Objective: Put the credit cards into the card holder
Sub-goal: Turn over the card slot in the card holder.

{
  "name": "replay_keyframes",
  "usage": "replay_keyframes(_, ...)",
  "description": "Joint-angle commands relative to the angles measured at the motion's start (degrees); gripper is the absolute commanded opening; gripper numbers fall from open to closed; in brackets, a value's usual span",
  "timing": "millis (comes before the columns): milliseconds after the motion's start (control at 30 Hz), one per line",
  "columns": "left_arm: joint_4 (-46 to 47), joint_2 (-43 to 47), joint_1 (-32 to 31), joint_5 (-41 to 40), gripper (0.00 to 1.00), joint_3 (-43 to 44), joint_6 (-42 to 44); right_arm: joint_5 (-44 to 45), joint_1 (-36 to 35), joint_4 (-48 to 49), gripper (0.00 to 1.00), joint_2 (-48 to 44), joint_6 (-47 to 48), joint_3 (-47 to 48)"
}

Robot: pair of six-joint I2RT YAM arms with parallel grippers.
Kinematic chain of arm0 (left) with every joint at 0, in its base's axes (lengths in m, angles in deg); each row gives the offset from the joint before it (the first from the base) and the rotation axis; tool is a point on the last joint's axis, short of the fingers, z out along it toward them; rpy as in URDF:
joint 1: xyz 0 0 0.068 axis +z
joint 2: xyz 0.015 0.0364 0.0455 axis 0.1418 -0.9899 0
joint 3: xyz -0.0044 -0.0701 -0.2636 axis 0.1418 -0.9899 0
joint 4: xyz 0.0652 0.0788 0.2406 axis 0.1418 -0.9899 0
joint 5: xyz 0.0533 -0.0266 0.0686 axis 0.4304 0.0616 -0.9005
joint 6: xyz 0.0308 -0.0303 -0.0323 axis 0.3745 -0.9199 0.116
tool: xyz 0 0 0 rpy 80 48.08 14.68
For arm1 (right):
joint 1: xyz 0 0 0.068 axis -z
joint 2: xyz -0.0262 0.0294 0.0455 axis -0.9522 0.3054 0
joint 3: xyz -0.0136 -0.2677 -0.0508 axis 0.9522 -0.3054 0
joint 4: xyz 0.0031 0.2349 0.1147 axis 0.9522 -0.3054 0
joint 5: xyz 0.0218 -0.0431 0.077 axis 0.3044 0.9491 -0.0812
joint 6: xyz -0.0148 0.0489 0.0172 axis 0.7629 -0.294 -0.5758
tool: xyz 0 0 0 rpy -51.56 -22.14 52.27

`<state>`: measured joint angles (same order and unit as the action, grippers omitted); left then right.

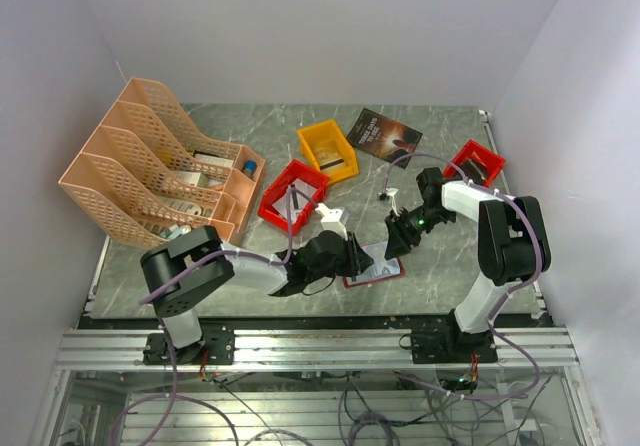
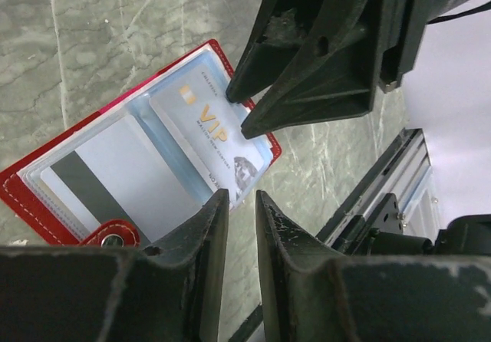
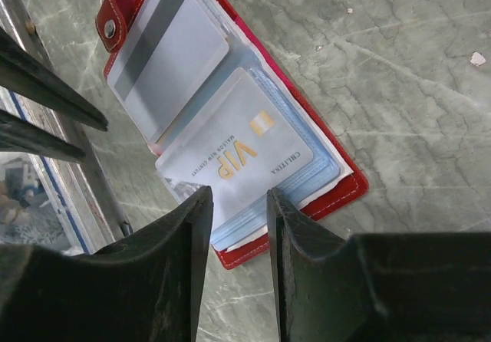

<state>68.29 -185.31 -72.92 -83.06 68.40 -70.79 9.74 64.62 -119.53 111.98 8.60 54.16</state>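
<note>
Grey marbled table (image 1: 450,266) between white walls (image 1: 300,26). Near the middle of the table's near edge, a red card holder (image 1: 375,272) lies open and flat, pale pockets facing up. A white card marked VIP (image 3: 245,146) lies on one side's pockets; how far it is tucked in cannot be told. A pale card with a dark stripe (image 3: 165,47) lies on the other side, by the snap tab (image 3: 110,27). The left gripper (image 2: 239,198) and right gripper (image 3: 236,196) face each other over the VIP card, jaws narrowly parted, clamping nothing.
</note>
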Motion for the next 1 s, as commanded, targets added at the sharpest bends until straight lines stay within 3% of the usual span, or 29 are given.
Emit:
replay_keyframes(0, -2.12, -2.89, -0.27, -0.28, 0.28, 2.69, 1.13, 1.76, 0.21, 0.92, 0.37, 0.91, -1.03, 0.7)
replay_keyframes(233, -1.46, -7.67, 0.17, 1.93, 0.26, 4.73, 0.02, 2.66, 0.21, 1.31, 0.38, 0.77, -1.45, 0.77)
replay_keyframes(800, -8.21, -9.8, 0.42, 0.01, 0.25, 8.12, 0.36, 1.52, 0.21, 0.45, 0.39, 1.3, -1.15, 2.3)
replay_keyframes(967, -10.56, -10.64, 0.57, -0.26, 0.19, 8.85, -0.03, 1.19, 0.34, 0.37, 0.39, 0.75, -1.11, 2.36)
